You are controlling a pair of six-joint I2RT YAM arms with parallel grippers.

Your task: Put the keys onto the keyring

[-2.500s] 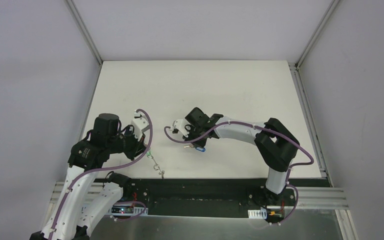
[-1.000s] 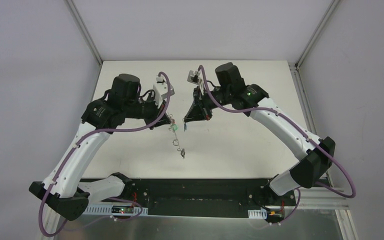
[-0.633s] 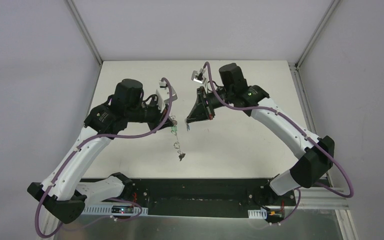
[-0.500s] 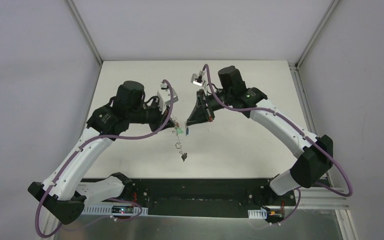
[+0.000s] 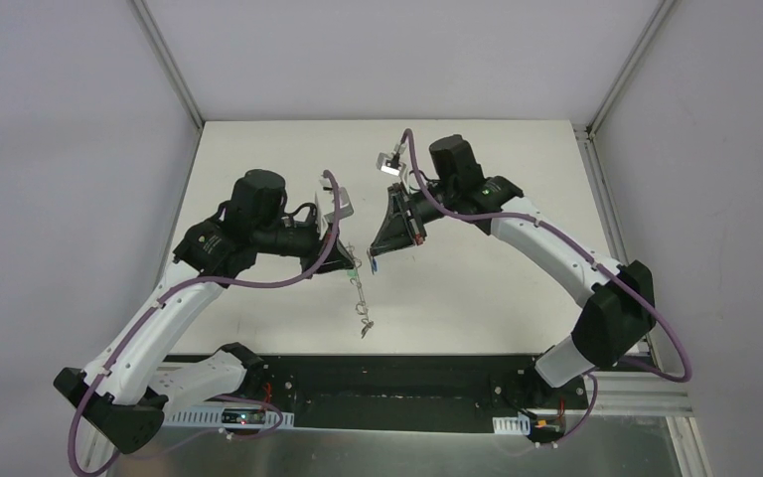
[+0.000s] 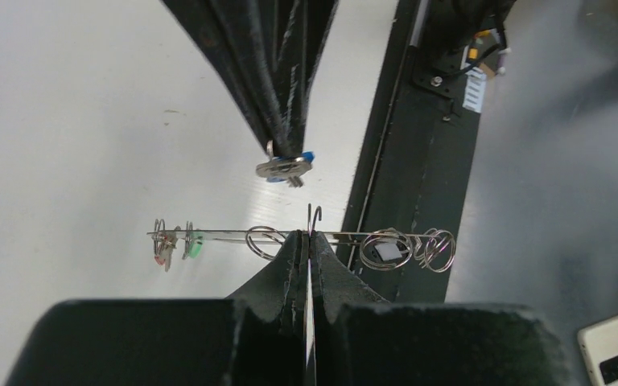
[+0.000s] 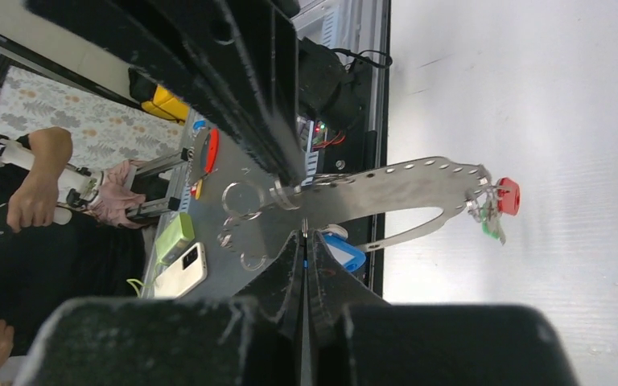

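Observation:
My left gripper (image 5: 344,260) is shut on the keyring (image 5: 359,290), a thin silver loop that hangs below it above the table. In the left wrist view the keyring (image 6: 233,235) shows edge-on across my gripper (image 6: 307,236). A red tag (image 6: 161,256) and a green tag (image 6: 195,244) hang at one end, small rings (image 6: 430,248) at the other. My right gripper (image 5: 375,255) is shut on a key with a blue tag (image 7: 343,252). That key (image 6: 285,167) hangs just to the right of the keyring, apart from it. The right wrist view has the keyring (image 7: 402,183) just beyond my gripper (image 7: 304,238).
A black rail (image 5: 407,383) runs along the table's (image 5: 477,169) near edge, with a metal shelf below it. A phone (image 7: 182,270) and a green box (image 7: 174,233) lie there. A person's hand (image 7: 34,197) shows beyond the table.
Both arms rose from the table with their loads. Over the last second they drifted slightly nearer and the two grippers closed in on each other; the keyring swings below the left one.

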